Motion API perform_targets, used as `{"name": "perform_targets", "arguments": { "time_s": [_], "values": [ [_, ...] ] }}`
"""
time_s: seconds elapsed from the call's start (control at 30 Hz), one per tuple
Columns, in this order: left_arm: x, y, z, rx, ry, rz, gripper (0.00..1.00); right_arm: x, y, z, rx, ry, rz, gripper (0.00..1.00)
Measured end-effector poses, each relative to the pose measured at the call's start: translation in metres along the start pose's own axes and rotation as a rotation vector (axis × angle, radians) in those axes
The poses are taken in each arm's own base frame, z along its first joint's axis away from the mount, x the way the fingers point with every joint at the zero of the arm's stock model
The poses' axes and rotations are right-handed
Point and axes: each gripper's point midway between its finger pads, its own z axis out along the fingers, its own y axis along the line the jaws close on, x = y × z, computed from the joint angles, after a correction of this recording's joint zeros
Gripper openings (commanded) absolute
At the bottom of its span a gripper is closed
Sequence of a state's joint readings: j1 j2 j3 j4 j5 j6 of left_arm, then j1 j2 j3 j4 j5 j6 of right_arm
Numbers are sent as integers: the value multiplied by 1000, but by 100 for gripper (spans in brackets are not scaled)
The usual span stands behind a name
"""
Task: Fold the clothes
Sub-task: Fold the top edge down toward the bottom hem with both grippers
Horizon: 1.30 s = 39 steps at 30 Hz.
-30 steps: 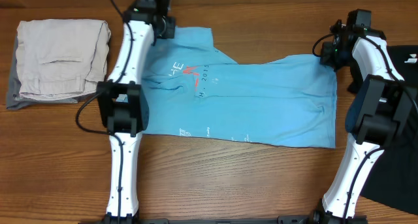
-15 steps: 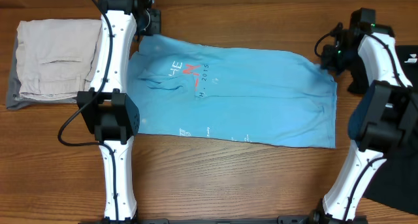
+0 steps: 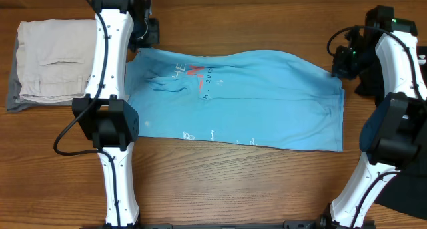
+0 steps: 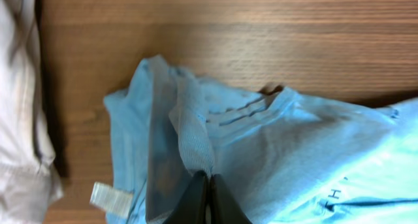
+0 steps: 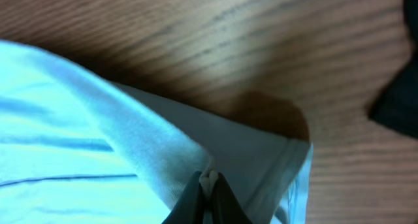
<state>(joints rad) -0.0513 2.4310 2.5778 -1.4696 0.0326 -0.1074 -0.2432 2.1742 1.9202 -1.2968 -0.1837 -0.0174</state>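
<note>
And there's the stretch! Our left gripper (image 3: 147, 33) has risen at the upper left of the frame, our right gripper (image 3: 340, 61) has edged toward the upper right, and the T-shirt (image 3: 247, 99) between them has pulled taut along its top edge. A second ago that edge dipped in a deep notch beside the lettering. Now it runs in one shallow arc and the chest print lies flatter, though a few wrinkles remain to its left. Both grippers are clamped down on fabric: in the wrist views we see the left pinching a ridge of cloth by the collar, the right nipping a corner near a stitched edge. The shirt lies spread across the middle of the table (image 3: 233, 182), its bottom edge unmoved, just beside the folded beige trousers (image 3: 57, 59) at the left. We'd say it's laid out for folding, with no fold made yet.
</note>
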Motion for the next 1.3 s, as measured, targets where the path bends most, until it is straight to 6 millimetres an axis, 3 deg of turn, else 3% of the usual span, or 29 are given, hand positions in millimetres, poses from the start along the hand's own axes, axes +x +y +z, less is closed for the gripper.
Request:
{"name": "perform_targets", "arguments": {
  "time_s": [0.13, 0.27, 0.43, 0.57, 0.8, 0.9, 1.1, 1.3],
  "values": [
    [12, 16, -1, -13, 51, -61, 4, 6, -4, -8, 2, 11, 53, 4],
    [15, 31, -2, -15, 70, -115, 4, 15, -3, -30, 3, 4, 93, 4],
    [30, 38, -4, -13, 131, -145, 4, 27, 0, -47, 6, -4, 131, 4],
    [40, 37, -5, -13, 172, -155, 4, 45, -4, -35, 20, 51, 165, 4],
    [50, 36, -7, -16, 214, -169, 4, 84, -32, -1, 153, 177, 260, 4],
    [53, 37, -4, -19, 230, -181, 4, 95, -37, -1, 185, 215, 280, 4],
    [85, 40, 20, -43, 371, -197, 4, 118, -42, -8, 226, 307, 305, 4],
    [109, 44, 35, -68, 466, -198, 4, 130, -43, -13, 242, 353, 321, 4]
  ]
}}
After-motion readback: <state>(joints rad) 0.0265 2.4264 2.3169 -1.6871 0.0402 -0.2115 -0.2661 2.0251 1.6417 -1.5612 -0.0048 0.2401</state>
